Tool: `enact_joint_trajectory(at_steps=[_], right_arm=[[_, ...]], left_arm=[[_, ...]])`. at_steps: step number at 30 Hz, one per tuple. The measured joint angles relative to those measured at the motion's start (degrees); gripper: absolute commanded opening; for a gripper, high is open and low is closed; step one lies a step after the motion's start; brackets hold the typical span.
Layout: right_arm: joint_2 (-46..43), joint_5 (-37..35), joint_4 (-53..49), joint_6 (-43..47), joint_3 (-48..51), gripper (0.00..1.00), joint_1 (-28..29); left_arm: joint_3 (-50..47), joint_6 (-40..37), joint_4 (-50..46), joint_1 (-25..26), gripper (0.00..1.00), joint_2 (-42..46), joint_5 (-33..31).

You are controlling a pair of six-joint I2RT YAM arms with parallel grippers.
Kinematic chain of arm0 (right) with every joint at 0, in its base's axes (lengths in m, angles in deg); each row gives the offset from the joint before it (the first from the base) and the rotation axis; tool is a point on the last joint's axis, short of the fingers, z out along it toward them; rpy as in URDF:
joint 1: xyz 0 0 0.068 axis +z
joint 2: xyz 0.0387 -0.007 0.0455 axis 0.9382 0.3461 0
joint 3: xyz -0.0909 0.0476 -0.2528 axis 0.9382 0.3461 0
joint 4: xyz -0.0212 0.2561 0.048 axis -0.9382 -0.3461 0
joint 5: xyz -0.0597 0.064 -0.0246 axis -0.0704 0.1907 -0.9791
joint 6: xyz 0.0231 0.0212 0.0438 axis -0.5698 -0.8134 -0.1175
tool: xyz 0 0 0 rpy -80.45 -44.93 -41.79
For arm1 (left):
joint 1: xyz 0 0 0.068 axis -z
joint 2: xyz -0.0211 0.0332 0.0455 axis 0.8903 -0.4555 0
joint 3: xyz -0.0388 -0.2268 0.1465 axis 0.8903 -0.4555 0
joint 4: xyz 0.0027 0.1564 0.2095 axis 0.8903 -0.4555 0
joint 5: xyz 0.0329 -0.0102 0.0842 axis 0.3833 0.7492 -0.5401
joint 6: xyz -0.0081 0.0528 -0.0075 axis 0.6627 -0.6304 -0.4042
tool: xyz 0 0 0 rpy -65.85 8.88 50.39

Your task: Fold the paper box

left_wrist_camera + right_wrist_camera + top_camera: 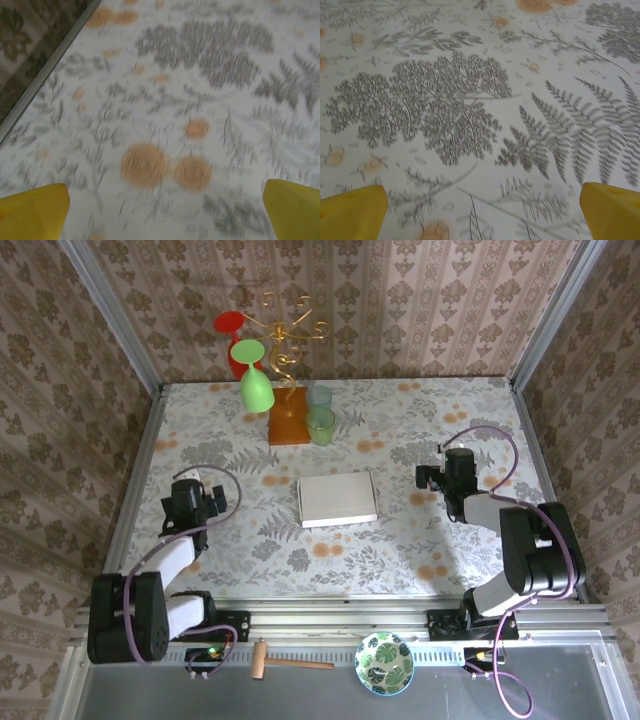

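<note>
Paper box (338, 499) lies on floral tablecloth (430, 440); damask wallpaper (430, 300) around.

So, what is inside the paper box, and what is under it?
The paper box lies closed on the flowered table; only its pale top shows. Its inside and the patch of table beneath it are covered.

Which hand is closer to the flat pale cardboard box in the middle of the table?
Right. The right hand hovers open just off the pale cardboard paper box's right edge; the left hand, also open, sits farther out past its left edge.
</note>
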Motion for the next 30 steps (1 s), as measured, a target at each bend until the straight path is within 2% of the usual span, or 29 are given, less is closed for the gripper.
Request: enact_joint_trajectory(at_steps=[2, 4, 9, 13, 18, 21, 23, 25, 28, 30], right_arm=[[0.3, 2.2, 2.4, 0.0, -0.2, 1.0, -1.0], [-0.2, 3.7, 6.2, 0.0, 1.1, 1.0, -1.5], [-1.2, 5.4, 17.8, 0.0, 8.5, 1.0, -1.7], [-0.9, 5.5, 21.7, 0.0, 11.6, 1.0, -1.7], [-0.9, 5.5, 24.0, 0.0, 11.5, 1.0, -1.7], [-0.9, 5.5, 24.5, 0.0, 11.5, 1.0, -1.7], [-0.9, 5.5, 24.9, 0.0, 11.5, 1.0, -1.7], [-0.9, 5.5, 25.0, 0.0, 11.5, 1.0, -1.7], [-0.9, 5.5, 25.2, 0.0, 11.5, 1.0, -1.7], [-0.9, 5.5, 25.2, 0.0, 11.5, 1.0, -1.7]], left_arm=[[-0.5, 0.0, 8.3, -1.5, 1.0, -4.2, 2.8], [-0.7, -0.2, 12.1, -2.2, 1.0, -6.2, 4.7], [-4.0, -1.7, 22.5, -1.8, 1.0, -5.6, 8.5], [-4.0, -4.7, 24.0, 0.4, 1.0, -5.7, 10.7], [2.1, -8.3, 21.5, 2.7, 1.0, -10.1, 12.6], [6.2, -7.8, 20.2, -1.0, 1.0, -13.4, 14.9], [6.1, -6.4, 22.0, -5.2, 1.0, -15.1, 16.4], [4.5, -6.4, 24.5, -6.5, 1.0, -15.7, 16.2], [-2.4, -7.9, 37.4, -1.9, 1.0, -19.9, 14.6], [-5.1, -9.0, 38.0, 1.4, 1.0, -21.8, 13.7]])
